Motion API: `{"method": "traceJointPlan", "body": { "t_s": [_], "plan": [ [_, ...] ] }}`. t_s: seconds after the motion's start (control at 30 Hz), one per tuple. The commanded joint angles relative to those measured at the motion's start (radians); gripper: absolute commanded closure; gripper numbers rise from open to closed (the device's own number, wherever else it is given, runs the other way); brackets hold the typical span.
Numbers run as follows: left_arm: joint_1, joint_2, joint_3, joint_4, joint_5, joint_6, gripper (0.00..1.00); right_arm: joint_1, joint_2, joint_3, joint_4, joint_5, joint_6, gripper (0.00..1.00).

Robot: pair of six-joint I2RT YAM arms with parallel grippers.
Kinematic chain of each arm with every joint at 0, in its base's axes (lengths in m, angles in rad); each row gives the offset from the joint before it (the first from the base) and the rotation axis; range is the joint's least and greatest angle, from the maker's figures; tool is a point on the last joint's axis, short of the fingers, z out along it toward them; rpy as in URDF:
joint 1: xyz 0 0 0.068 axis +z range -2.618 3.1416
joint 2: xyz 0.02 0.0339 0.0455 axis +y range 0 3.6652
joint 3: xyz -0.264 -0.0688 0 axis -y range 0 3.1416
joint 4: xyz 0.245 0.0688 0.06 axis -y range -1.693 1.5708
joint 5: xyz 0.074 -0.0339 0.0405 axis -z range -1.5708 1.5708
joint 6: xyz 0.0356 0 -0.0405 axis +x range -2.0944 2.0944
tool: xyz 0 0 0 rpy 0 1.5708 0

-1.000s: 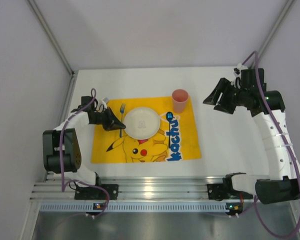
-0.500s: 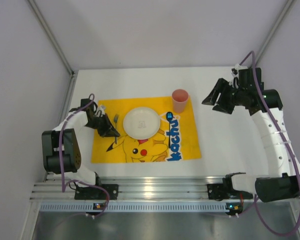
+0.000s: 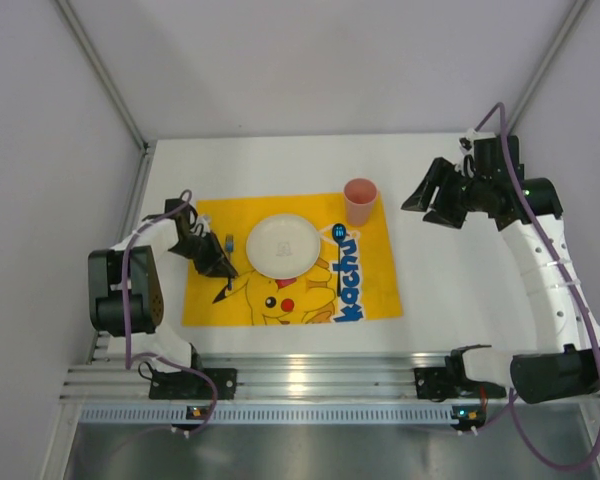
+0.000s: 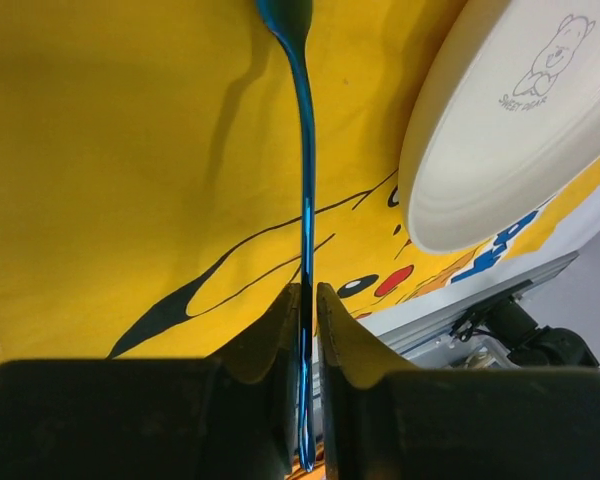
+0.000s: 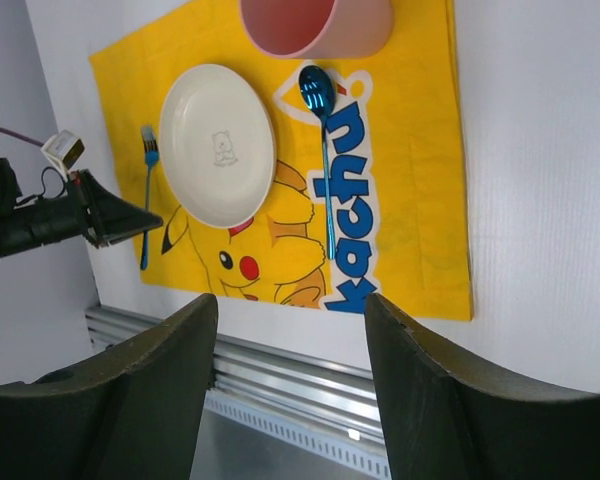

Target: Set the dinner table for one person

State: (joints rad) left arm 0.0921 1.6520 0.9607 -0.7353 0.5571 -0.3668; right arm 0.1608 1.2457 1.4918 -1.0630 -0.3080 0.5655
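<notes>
Top view: the large white matte rectangular dinner table (image 3: 280, 160) is lying under a yellow Pikachu-print cloth mat (image 3: 375, 295) carrying 1 round white plate (image 3: 283, 245).

Left wrist: the left gripper (image 4: 308, 300) is flanking the shiny blue fork (image 4: 305, 180) narrowly; whether it is pinching, I cannot tell.

Right wrist: the right gripper (image 5: 290, 310) is hovering wide, holding nothing.

Yellow mat (image 3: 375, 290): white plate (image 3: 283, 245), pink cup (image 3: 360, 200), blue spoon (image 5: 316, 92), fork (image 4: 305, 200).

The white table (image 3: 280, 165) carries one thing directly: a yellow Pikachu-print mat (image 3: 380, 270), lying flat left of centre, toward the near edge. Tabletop shows around it, wide on the right and far sides, narrow near and left.
</notes>
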Motion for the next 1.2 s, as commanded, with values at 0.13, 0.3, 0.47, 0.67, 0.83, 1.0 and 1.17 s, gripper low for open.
{"method": "traceJointPlan", "body": {
  "t_s": [0.13,0.3,0.47,0.67,0.83,1.0,1.17],
  "plan": [
    [0.009,-0.023,0.072,-0.064,-0.074,0.008,0.75,0.013,-0.009,-0.016,0.015,0.003,-0.015,0.39],
    [0.008,-0.055,0.104,-0.113,-0.144,0.015,0.65,0.016,-0.011,-0.019,0.02,0.003,-0.013,0.39],
    [0.008,-0.077,0.136,-0.174,-0.226,0.017,0.65,0.02,-0.015,-0.024,0.023,-0.002,-0.012,0.39],
    [0.008,-0.153,0.194,-0.236,-0.313,0.003,0.66,0.025,-0.028,-0.022,0.021,0.015,-0.018,0.39],
    [0.003,-0.277,0.214,-0.231,-0.267,-0.038,0.58,0.046,-0.046,-0.013,0.012,0.062,-0.045,0.35],
    [-0.127,-0.409,0.23,-0.21,-0.359,-0.104,0.02,0.106,-0.133,-0.034,0.055,0.093,-0.121,0.0],
    [-0.302,-0.529,0.213,-0.176,-0.506,-0.158,0.02,0.135,-0.294,-0.174,0.092,0.136,-0.167,0.0]
  ]
}}
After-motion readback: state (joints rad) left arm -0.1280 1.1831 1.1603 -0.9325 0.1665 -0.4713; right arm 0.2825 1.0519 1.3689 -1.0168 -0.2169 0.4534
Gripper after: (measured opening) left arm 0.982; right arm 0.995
